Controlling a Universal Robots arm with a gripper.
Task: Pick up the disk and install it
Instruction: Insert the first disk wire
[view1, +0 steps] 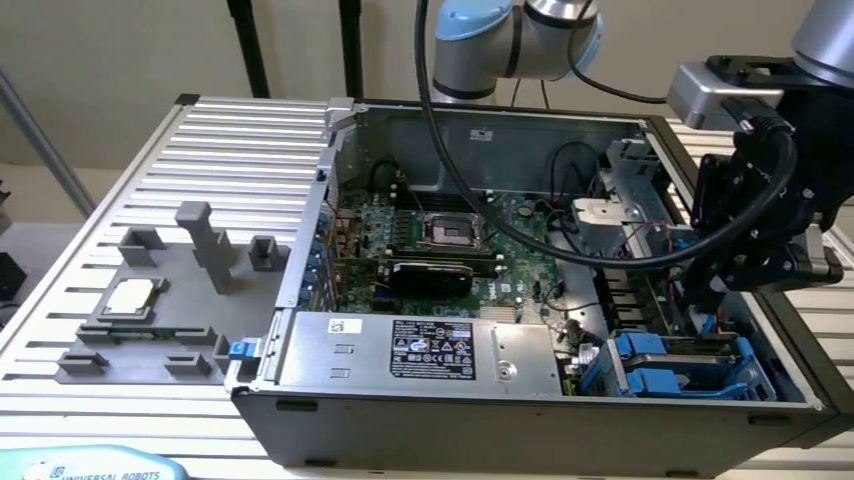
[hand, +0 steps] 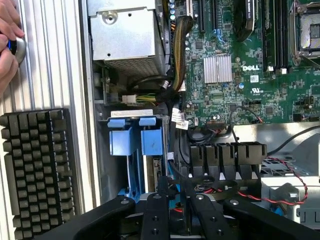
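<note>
Currently we have the gripper (hand: 175, 200) low inside the case, jaws part open, not yet closed on the disk (hand: 172, 192), its blue frame just beneath them; pick-up underway, with the grasp still ahead.

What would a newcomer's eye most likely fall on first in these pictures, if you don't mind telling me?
Probably the open computer case with its green motherboard laid bare at the middle of the exterior view. Next, the black gripper hanging over the case's side at the exterior view's right, above the bright blue drive cage. In the wrist view, a hand rests beside a black keyboard.
</note>
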